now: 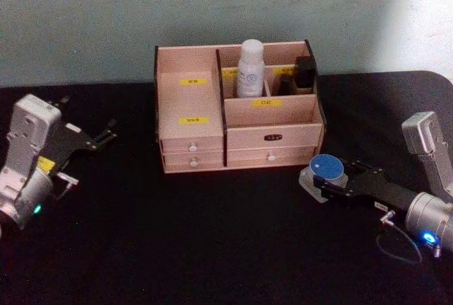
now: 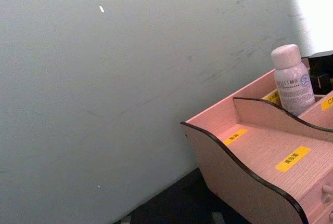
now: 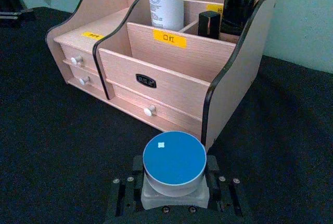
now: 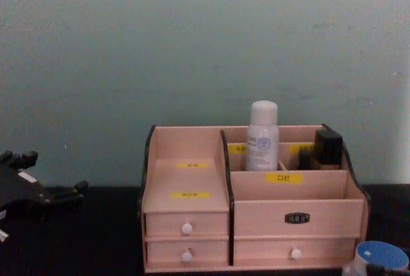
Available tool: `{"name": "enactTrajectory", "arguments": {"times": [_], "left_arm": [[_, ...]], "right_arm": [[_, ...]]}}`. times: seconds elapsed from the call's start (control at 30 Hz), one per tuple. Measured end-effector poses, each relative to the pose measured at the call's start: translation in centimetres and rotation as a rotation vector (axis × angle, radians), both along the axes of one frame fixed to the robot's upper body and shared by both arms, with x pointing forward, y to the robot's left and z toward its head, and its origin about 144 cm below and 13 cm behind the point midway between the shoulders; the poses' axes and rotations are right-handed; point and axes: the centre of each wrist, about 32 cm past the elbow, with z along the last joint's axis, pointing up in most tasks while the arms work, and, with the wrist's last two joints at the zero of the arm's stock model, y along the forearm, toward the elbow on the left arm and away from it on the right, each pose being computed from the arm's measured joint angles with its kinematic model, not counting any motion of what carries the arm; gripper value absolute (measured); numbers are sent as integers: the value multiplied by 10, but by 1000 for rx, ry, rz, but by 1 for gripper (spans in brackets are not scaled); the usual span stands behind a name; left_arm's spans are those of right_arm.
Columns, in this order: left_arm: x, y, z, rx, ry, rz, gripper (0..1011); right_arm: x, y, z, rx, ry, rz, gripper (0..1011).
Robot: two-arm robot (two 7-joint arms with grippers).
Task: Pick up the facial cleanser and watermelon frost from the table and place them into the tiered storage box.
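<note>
On my far left, the left gripper (image 1: 106,134) hangs well above the black tabletop (image 1: 212,241), well apart from everything else. It carries nothing, and it is fully open. The tabletop is a plain matte black sheet that runs the whole width and back to a pale grey-green wall (image 1: 99,15), which is scuffed here and there. In the middle, close to that wall, stands the tiered storage box (image 1: 272,136) of light pinkish wood with dark edges. Its stepped left side carries 2 yellow labels (image 1: 193,119) over 2 small drawers with white knobs (image 1: 192,148). Just right of that step, the facial cleanser (image 1: 250,68) stands upright in a rear compartment, behind the wide front compartment, its white cap rising above the box's top edge. Further right, in the rear right compartment, sit 2 dark bottles (image 1: 303,73). To the right of the box and a little in front of it, the right gripper (image 1: 322,181) is clamped on the watermelon frost (image 1: 327,166), 1 jaw pressed to each side of the jar and the flat blue lid facing up. The jar sits low, near the box's front right corner, and I cannot tell whether it touches the tabletop. At the far right, the wall turns into a bright white patch (image 1: 425,8).
</note>
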Motion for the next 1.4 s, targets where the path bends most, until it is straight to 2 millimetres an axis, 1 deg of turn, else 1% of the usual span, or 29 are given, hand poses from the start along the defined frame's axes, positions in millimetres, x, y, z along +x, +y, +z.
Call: {"name": "enactTrajectory", "arguments": {"times": [0.33, 0.8, 1.2, 1.4], "left_arm": [[0, 0, 0, 0, 0, 0, 1001], [0, 0, 0, 0, 0, 0, 1001], [0, 0, 0, 0, 0, 0, 1001], [0, 0, 0, 0, 0, 0, 1001]], "right_arm": [[-1, -1, 1, -4, -9, 18, 715], [-3, -2, 12, 34, -40, 83, 715], [10, 6, 28, 47, -95, 141, 715], [19, 14, 36, 51, -127, 178, 715]]}}
